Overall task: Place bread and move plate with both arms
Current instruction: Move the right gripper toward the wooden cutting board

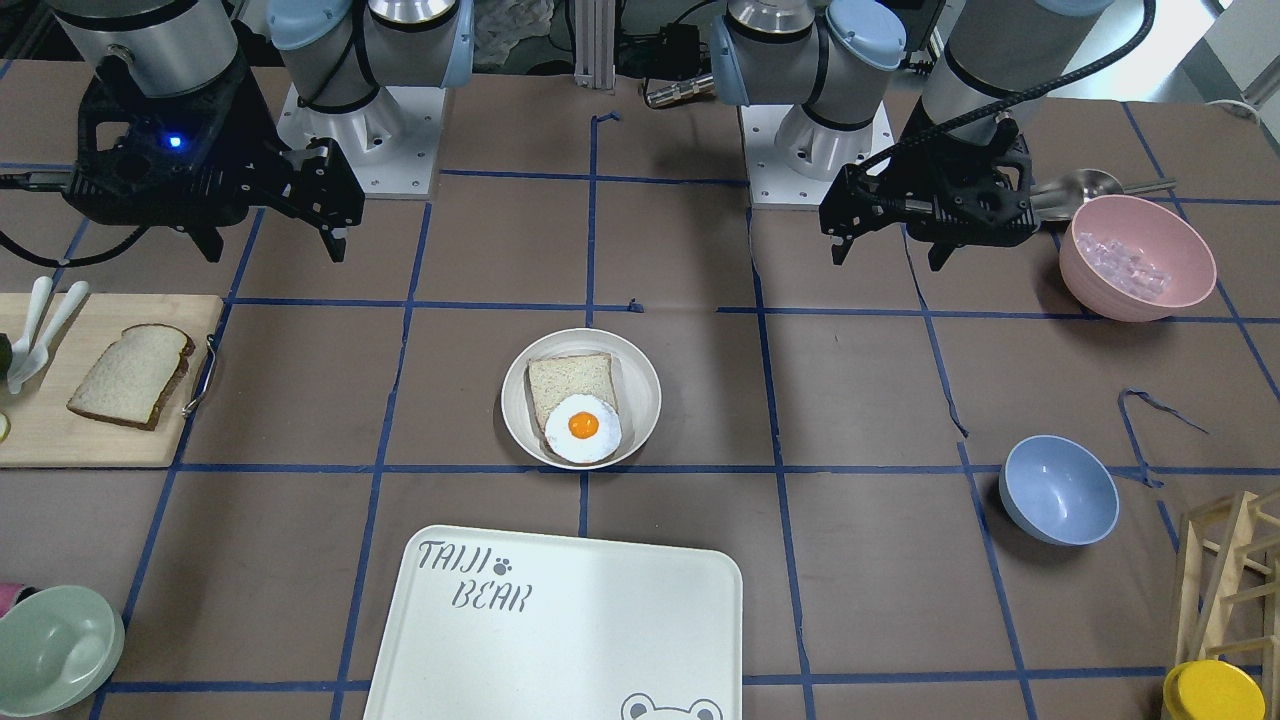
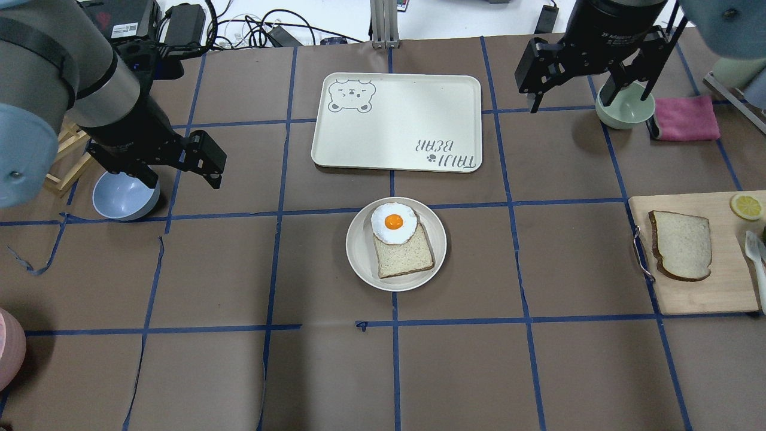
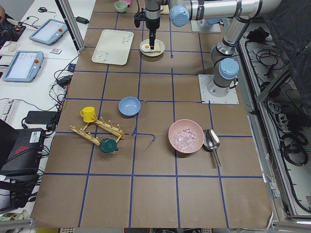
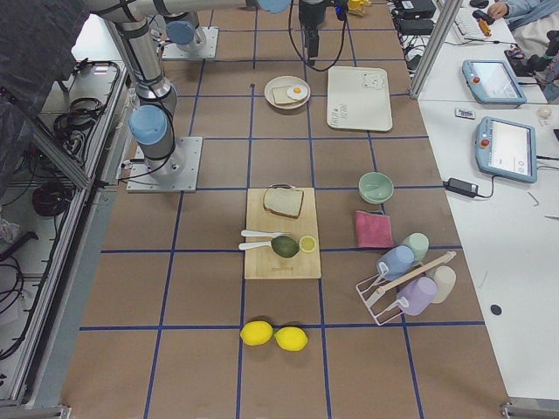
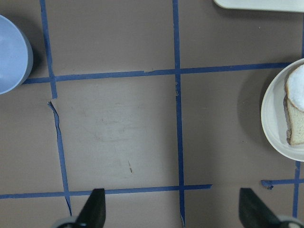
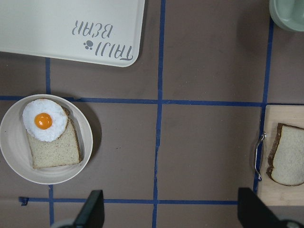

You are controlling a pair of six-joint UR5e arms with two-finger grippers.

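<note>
The bread (image 2: 682,245) lies flat on the wooden cutting board (image 2: 697,290) at the table's right; it also shows in the front view (image 1: 130,375) and the right wrist view (image 6: 287,156). The plate (image 2: 359,254) sits mid-table and holds a squarer slice topped with a fried egg (image 2: 393,222). My left gripper (image 2: 182,178) hovers open and empty beside the blue bowl (image 2: 122,197), left of the plate. My right gripper (image 2: 568,102) hovers open and empty high above the gap between the plate and the board. The wrist views show both pairs of fingers (image 5: 95,211) (image 6: 92,211) wide apart.
The white "TAIJI BEAR" tray (image 2: 395,120) lies just beyond the plate. A pink cloth (image 2: 685,118) lies by the green bowl. A lemon slice (image 2: 746,206) and white utensils lie on the board. A pink bowl (image 1: 1135,255) of ice stands near my left arm.
</note>
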